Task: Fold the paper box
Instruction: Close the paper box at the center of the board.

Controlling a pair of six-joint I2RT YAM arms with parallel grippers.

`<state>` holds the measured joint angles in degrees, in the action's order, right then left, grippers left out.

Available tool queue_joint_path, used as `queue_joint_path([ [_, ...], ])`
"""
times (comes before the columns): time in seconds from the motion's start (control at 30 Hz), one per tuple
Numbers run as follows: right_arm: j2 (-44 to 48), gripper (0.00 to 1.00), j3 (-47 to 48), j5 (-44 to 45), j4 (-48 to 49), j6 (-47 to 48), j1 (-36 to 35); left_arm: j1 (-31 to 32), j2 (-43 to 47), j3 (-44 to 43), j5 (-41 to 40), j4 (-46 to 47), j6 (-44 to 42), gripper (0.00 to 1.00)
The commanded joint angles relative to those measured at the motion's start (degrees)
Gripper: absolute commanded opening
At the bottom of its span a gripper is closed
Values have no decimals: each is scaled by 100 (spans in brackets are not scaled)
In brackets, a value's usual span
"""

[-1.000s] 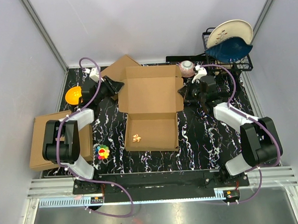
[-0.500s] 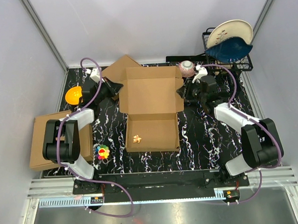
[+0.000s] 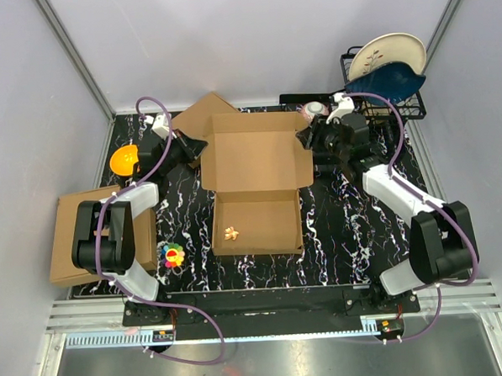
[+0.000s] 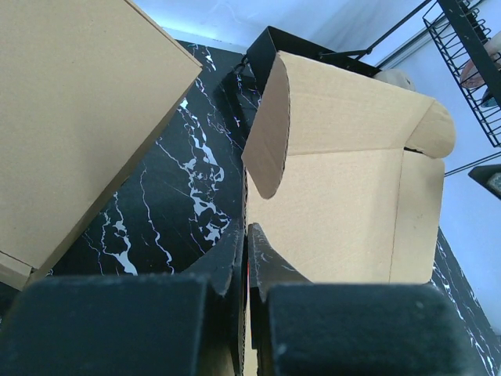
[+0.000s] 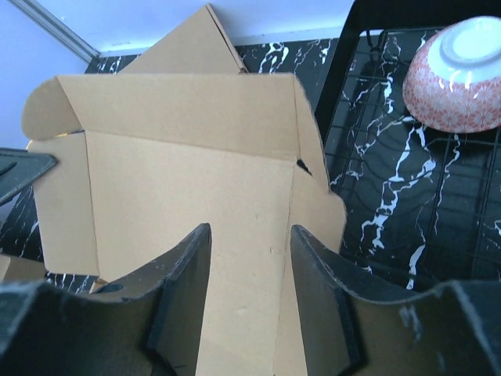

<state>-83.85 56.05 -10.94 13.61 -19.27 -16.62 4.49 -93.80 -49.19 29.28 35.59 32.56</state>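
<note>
The paper box (image 3: 254, 167) lies open mid-table, its lid panel toward the back and its tray (image 3: 256, 224) nearer me. My left gripper (image 3: 195, 146) is shut on the thin edge of the lid's left side flap; in the left wrist view the fingertips (image 4: 246, 235) pinch the cardboard edge-on, with the rounded flap (image 4: 270, 129) standing up beyond. My right gripper (image 3: 308, 143) hovers open over the lid's right side. In the right wrist view its open jaws (image 5: 250, 239) straddle the right flap's fold line on the paper box (image 5: 180, 180), without touching.
A small yellow item (image 3: 231, 233) lies in the tray. A flat cardboard slab (image 3: 198, 115) sits behind the lid, a large, flat brown box (image 3: 68, 240) at the left edge. There is also an orange bowl (image 3: 123, 159), a colourful toy (image 3: 172, 256), a pink bowl (image 5: 458, 74) and a dish rack (image 3: 385, 88) with plates.
My right gripper has opened and shifted toward the back, off the right flap. The left gripper has closed on the left flap and stayed put.
</note>
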Motion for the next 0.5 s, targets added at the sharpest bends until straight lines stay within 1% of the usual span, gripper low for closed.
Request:
queue_joint_path([
  [0.0,-289,50,397,232,-182,151,-34,-27,204,-187,96,150,-118,0],
  [0.07,-368,51,442,425,-270,177,-34,-27,230,-196,104,132,-118,0],
  [0.2,-167,56,170,707,-130,222,-34,-27,248,-196,78,97,-136,0],
  [0.33,-17,61,90,961,-130,327,-34,-27,230,-214,78,70,-135,0],
  [0.47,-122,62,108,918,-200,362,1,-19,239,-205,87,79,-92,0],
])
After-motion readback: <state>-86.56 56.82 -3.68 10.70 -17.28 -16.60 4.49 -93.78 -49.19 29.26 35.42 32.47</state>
